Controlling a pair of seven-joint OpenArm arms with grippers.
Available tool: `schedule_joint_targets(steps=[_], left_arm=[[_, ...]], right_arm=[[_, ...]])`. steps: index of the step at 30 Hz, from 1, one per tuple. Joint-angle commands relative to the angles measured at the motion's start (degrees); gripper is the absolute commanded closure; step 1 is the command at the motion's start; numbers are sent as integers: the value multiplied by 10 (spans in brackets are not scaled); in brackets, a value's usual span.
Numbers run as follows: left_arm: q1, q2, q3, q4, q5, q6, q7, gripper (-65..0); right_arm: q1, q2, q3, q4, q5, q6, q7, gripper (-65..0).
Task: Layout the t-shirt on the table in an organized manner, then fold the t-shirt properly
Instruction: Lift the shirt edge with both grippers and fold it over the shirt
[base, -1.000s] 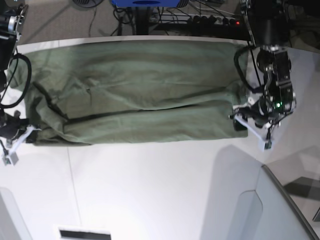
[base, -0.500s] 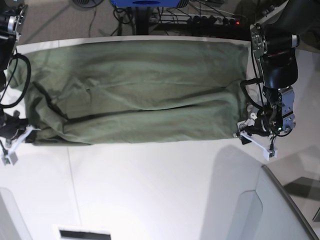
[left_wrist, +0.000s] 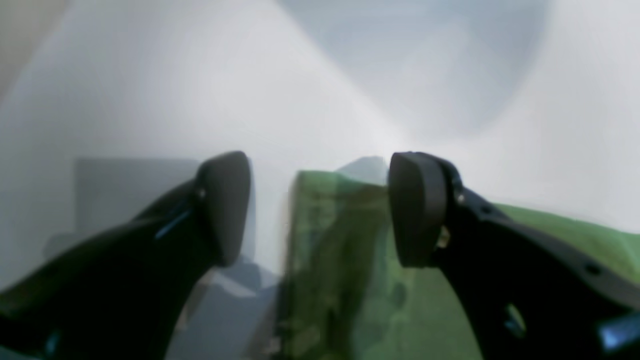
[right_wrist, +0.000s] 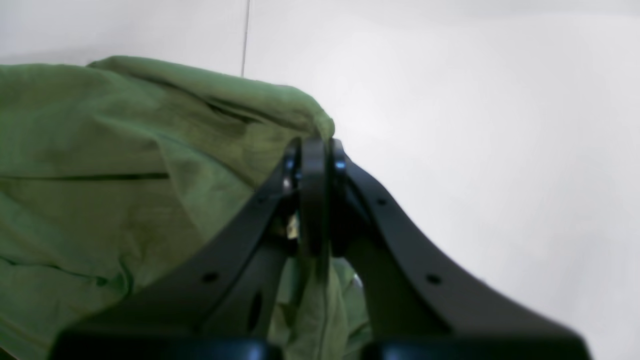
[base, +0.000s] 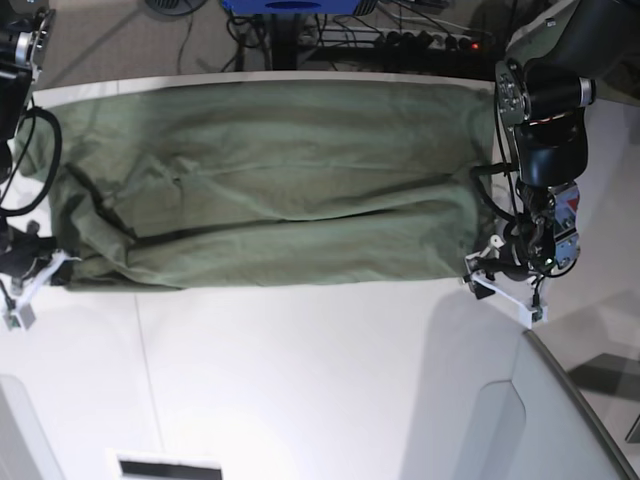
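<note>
Currently the t-shirt (base: 270, 185) lies stretched along the far edge of the table (base: 300, 380), folded lengthwise into a long band. The right gripper (right_wrist: 314, 200) has its fingers clamped on the shirt's near corner at one end. The left gripper (left_wrist: 320, 210) hovers at the other end with fingers apart, a fabric corner between them, not pinched. My worry: if the left closes too shallow, the layers could slip out, and a one-sided lift would skew or unfold the band.
</note>
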Motion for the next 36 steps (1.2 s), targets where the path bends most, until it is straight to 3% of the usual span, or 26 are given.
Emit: schedule_joint_targets(steps=[1, 3, 7, 8, 17, 27, 36], left_arm=[[-2, 2, 0, 2, -5, -4, 16, -408], [6, 3, 0, 2, -5, -6, 16, -332], [8, 10, 0, 1, -5, -35, 16, -28], [8, 10, 0, 1, -5, -35, 15, 0], [-21, 11, 0, 31, -10, -37, 19, 0], [-68, 7, 0, 96, -5, -37, 61, 0], [-68, -1, 0, 179, -11, -37, 95, 0]], right_arm=[[12, 13, 2, 8, 5, 2, 13, -8], [12, 13, 2, 8, 5, 2, 13, -8], [13, 12, 2, 8, 5, 2, 14, -8], [14, 12, 2, 8, 5, 2, 14, -8], [30, 12, 1, 8, 4, 2, 16, -9], [46, 16, 1, -4, 4, 2, 81, -12], [73, 17, 0, -103, 4, 10, 220, -14]])
